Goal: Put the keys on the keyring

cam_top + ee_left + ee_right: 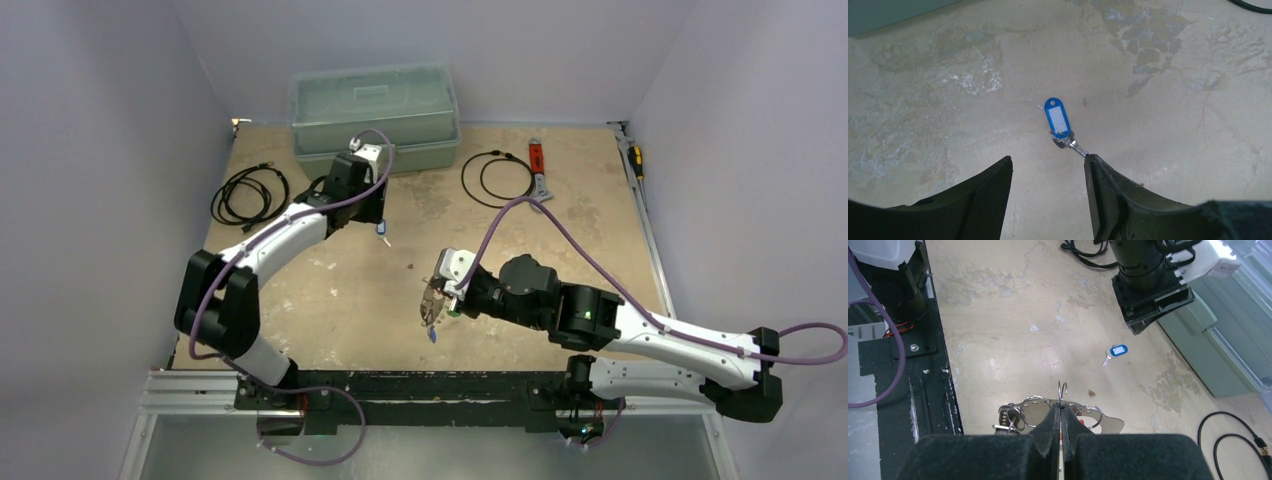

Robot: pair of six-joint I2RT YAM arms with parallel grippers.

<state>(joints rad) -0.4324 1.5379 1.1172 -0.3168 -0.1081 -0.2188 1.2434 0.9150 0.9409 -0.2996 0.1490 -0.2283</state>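
The keyring, a thin silvery loop, stands upright between the right jaws, which are clenched on it toward the near side of the tabletop. More rings carrying what look like small keys hang beside the pressed-together fingers. A loose key with a blue tag lies flat on the tabletop farther back. Its silver shank lies well below the height of the left jaws, which are released, apart and holding nothing. Behind stand a green lidded bin, coiled black cables and a red-handled wrench.
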